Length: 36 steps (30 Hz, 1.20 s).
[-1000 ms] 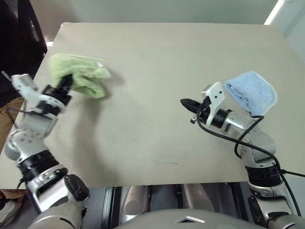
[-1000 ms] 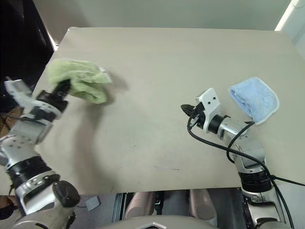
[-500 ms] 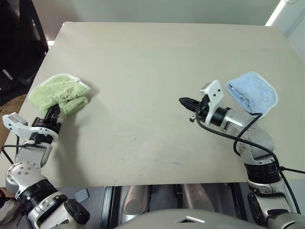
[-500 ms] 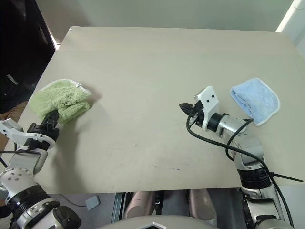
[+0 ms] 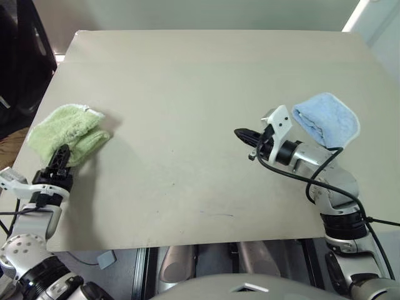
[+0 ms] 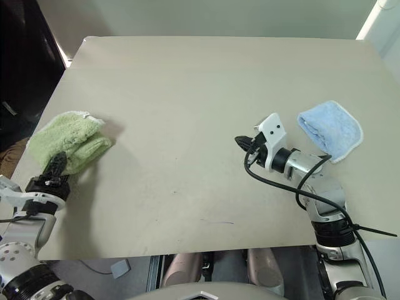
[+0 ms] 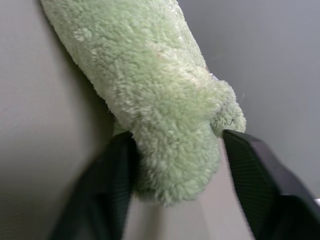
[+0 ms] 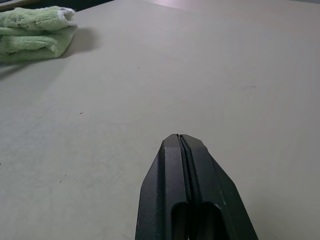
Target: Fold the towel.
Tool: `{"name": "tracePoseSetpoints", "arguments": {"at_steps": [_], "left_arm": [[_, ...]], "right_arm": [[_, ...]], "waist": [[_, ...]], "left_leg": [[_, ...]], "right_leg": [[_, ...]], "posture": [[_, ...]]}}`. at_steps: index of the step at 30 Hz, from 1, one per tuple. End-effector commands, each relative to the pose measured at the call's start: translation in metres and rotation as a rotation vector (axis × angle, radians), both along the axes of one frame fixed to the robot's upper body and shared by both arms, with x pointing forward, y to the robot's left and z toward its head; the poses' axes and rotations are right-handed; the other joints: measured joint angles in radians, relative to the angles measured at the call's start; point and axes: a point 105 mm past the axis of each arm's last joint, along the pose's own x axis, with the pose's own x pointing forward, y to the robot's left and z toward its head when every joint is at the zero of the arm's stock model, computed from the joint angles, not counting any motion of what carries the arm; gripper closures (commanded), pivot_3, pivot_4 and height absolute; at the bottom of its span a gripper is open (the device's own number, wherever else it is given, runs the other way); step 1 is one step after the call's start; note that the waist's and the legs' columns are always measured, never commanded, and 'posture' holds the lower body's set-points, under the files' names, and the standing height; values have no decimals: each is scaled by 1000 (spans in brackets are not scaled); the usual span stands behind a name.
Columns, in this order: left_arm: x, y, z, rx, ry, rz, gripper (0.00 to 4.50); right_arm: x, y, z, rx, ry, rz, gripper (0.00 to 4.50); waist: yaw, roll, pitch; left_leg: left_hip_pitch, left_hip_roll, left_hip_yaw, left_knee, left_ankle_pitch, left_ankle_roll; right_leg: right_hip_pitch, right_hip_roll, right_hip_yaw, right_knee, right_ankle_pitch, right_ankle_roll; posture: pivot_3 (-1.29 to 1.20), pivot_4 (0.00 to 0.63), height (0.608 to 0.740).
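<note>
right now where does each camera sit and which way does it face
Left eye view: on the head, looking forward and down over the table; both arms show, the left gripper at the green towel, the right gripper near the light blue cloth.
Right eye view: beside it on the head, same scene and arms.
Left wrist view: on the left wrist, along its two spread fingers flanking the towel.
Right wrist view: on the right wrist, along its shut fingers, across the table toward the towel.
Shared: every view shows the towel.
</note>
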Motion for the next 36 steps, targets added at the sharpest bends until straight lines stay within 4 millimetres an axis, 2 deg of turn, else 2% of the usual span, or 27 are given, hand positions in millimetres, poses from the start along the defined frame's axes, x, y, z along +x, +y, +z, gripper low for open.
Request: {"name": "tracePoseSetpoints", "arguments": {"at_steps": [1,2,8,13,16,20,23,25,28,30,33,36], "left_arm": [[-3,2,14,36,-41,11,219],[-3,2,13,37,-36,10,35],[-11,-3,2,40,13,-28,35],[-23,-18,-8,47,51,-111,35],[-30,-43,-12,63,72,-228,35],[-26,-97,-15,140,107,-447,35],[-11,-125,-11,270,116,-552,35],[2,-136,-6,376,107,-583,35],[40,-164,14,674,36,-644,35],[58,-176,27,780,-30,-660,35],[78,-185,48,905,-126,-676,35],[88,-185,53,995,-160,-692,35]], "right_arm": [[0,4,13,16,-51,26,4500],[0,4,13,17,-51,27,4500],[0,4,13,16,-52,29,4500],[-1,4,13,17,-52,29,4500],[-1,4,13,18,-50,29,4500],[0,1,12,23,-44,15,4500],[2,-4,13,26,-43,-5,4500],[2,-7,13,27,-43,-20,4500],[4,-16,12,22,-42,-60,4500],[4,-22,11,17,-46,-91,4500],[6,-33,12,11,-55,-145,4500],[5,-48,10,3,-56,-205,4500]], "waist": [[0,0,0],[0,0,0],[0,0,0],[-1,0,0],[-1,0,0],[6,1,-1],[21,3,-1],[27,3,-1],[35,3,-1],[32,1,-1],[23,1,-1],[8,1,-1]], "left_leg": [[0,0,0,0,0,0],[0,0,0,0,0,0],[0,0,0,0,0,0],[0,0,1,0,-2,1],[1,0,1,0,-3,0],[1,-1,0,0,-4,1],[1,-2,0,0,-4,2],[2,-2,-1,1,-4,2],[2,-2,-2,3,-3,0],[1,-3,-4,3,-2,-3],[1,-3,-4,4,-2,-2],[1,-2,-2,3,-1,2]], "right_leg": [[0,0,0,0,0,0],[0,0,0,0,0,0],[0,0,0,0,0,0],[0,0,1,0,-1,0],[0,0,1,0,-2,0],[1,-1,1,-1,-4,1],[3,-2,1,0,-5,1],[4,-2,1,0,-5,1],[6,-2,1,0,-4,-1],[6,-1,1,0,-2,-3],[6,-1,1,0,0,-4],[4,-1,1,0,0,-2]], "posture": [[0,150,736],[0,150,736],[0,150,736],[0,150,736],[0,150,736],[0,150,736],[0,150,736],[0,150,736],[0,150,736],[0,150,736],[0,150,736],[0,150,736]]}}
